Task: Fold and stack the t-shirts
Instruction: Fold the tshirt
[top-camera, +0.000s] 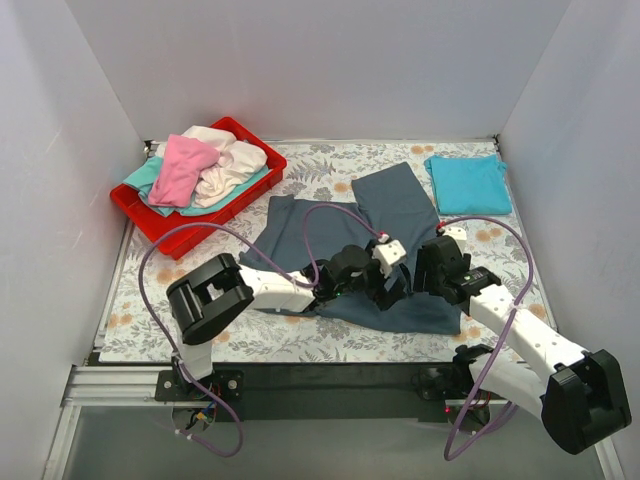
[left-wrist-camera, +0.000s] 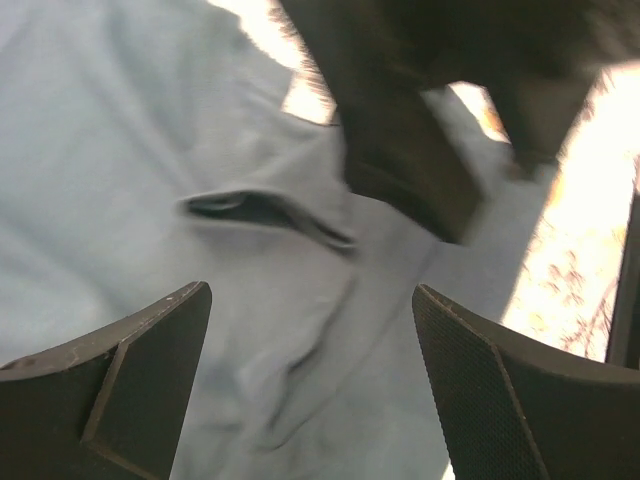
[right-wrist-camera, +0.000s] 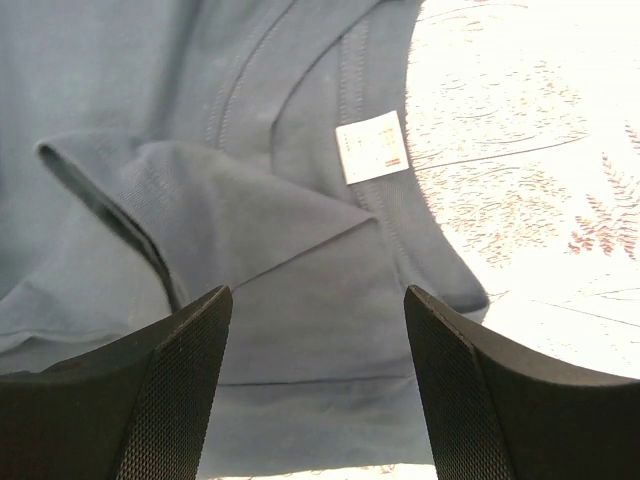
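The slate grey-blue t-shirt (top-camera: 395, 205) lies spread and partly folded on the middle of the table. My left gripper (top-camera: 392, 288) is open just above its near part, over wrinkled cloth (left-wrist-camera: 300, 370). My right gripper (top-camera: 432, 270) is open right beside it, over the collar area with the white label (right-wrist-camera: 372, 147) and a folded flap (right-wrist-camera: 230, 215). Neither holds cloth. A folded turquoise t-shirt (top-camera: 468, 183) lies at the back right. Pink (top-camera: 184, 167), cream-white (top-camera: 230, 165) and teal (top-camera: 146, 177) shirts are piled in the tray.
The red plastic tray (top-camera: 150, 222) stands at the back left. The floral table cover (top-camera: 150, 315) shows around the shirts. White walls close in the left, back and right. The two arms' purple cables loop over the near half of the table.
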